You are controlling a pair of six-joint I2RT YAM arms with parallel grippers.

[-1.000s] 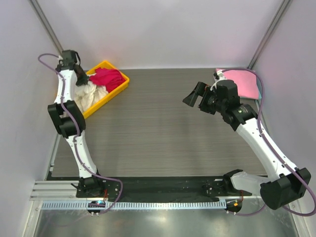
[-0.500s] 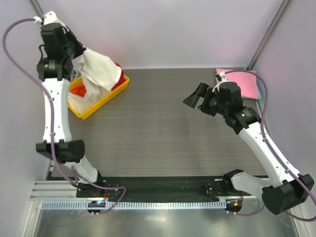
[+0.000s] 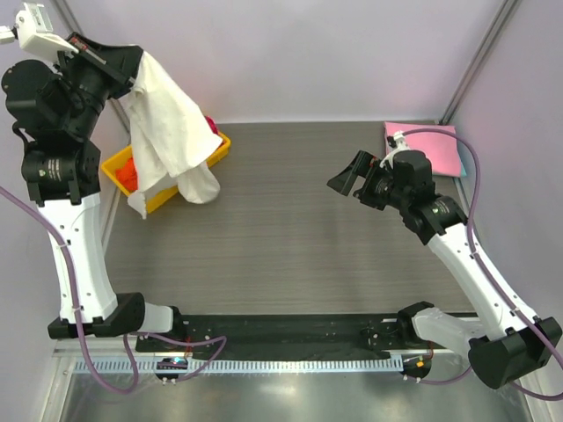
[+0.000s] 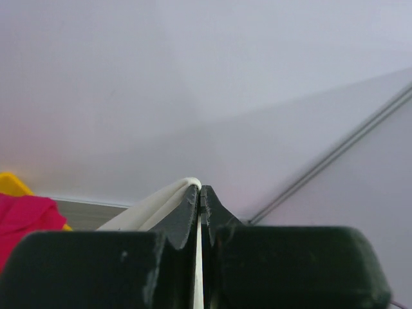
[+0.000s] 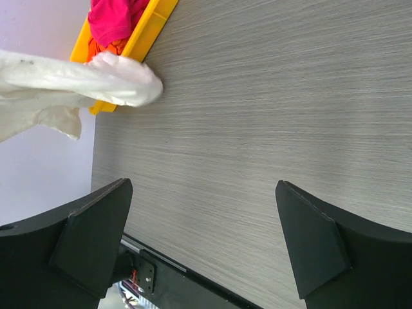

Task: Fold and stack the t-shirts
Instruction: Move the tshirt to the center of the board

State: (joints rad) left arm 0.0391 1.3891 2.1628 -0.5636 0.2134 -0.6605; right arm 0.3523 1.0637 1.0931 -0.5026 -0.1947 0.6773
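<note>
High at the far left, my left gripper point(image 3: 139, 67) is shut on the cream-white t-shirt point(image 3: 171, 132). The shirt hangs free, its lower end dangling over the yellow tray point(image 3: 117, 163). The left wrist view shows the closed left gripper point(image 4: 200, 188) with a cream fold of the t-shirt point(image 4: 151, 207) pinched between its tips. A magenta t-shirt point(image 5: 112, 19) and an orange t-shirt point(image 5: 114, 46) lie in the tray point(image 5: 147, 33). My right gripper point(image 3: 350, 173) hovers open and holds nothing above the table's right half. In its own view the right gripper point(image 5: 203, 185) has only bare tabletop between its fingers.
A pink t-shirt point(image 3: 442, 148) lies flat at the table's back right corner, behind my right arm. The tray sits against the left wall. The grey wood-grain tabletop point(image 3: 281, 229) stretches between the two arms. White walls close in the back and both sides.
My left arm has risen and swung up, pulling the cream-white t-shirt out of the tray until it hangs free. The right arm has barely shifted.
</note>
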